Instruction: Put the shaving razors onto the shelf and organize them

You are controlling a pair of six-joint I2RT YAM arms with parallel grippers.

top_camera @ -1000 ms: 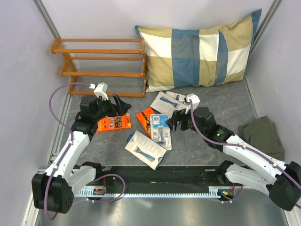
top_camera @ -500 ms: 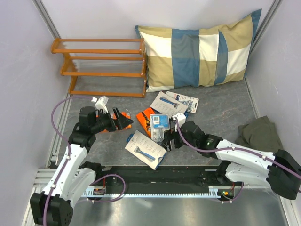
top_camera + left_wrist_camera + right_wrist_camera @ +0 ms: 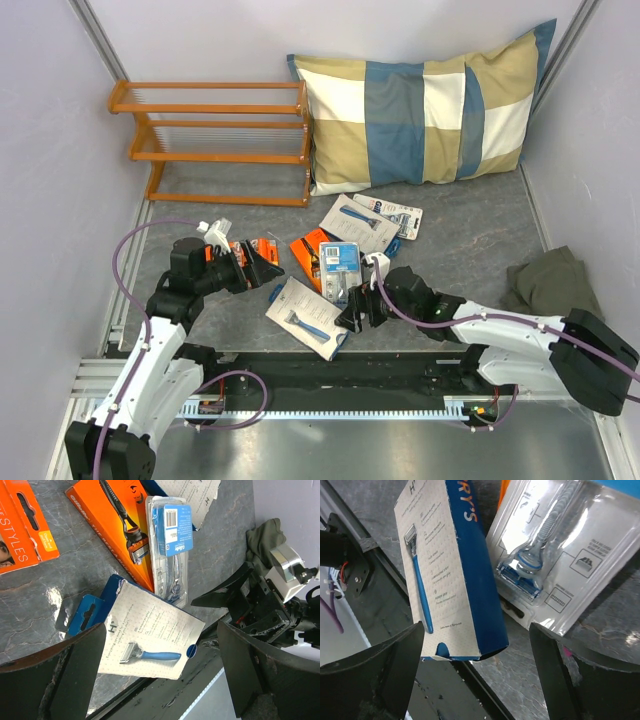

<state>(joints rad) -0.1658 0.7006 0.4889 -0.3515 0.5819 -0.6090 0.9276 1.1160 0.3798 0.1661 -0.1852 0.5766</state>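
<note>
We see the razor packs lying in a loose heap on the desk (image 3: 470,240), toward its near side, and none on the wooden shelf (image 3: 215,125) at the far left, so we judge the sorting barely begun; the right claw (image 3: 352,312) hangs low, jaws spread wide and holding nothing, over the right corner of the near white box (image 3: 308,317), which we think it means to pinch by an edge, since the flat face offers no purchase; the clear blister pack (image 3: 340,268) lies just beyond, touching that box; the left claw (image 3: 262,268), equally wide and unladen, hovers beside the small orange pack (image 3: 266,246), but points at the near white box, probably waiting to take that; the larger orange pack (image 3: 308,250) lies partly under the blister pack, so we would lift the upper one first.
</note>
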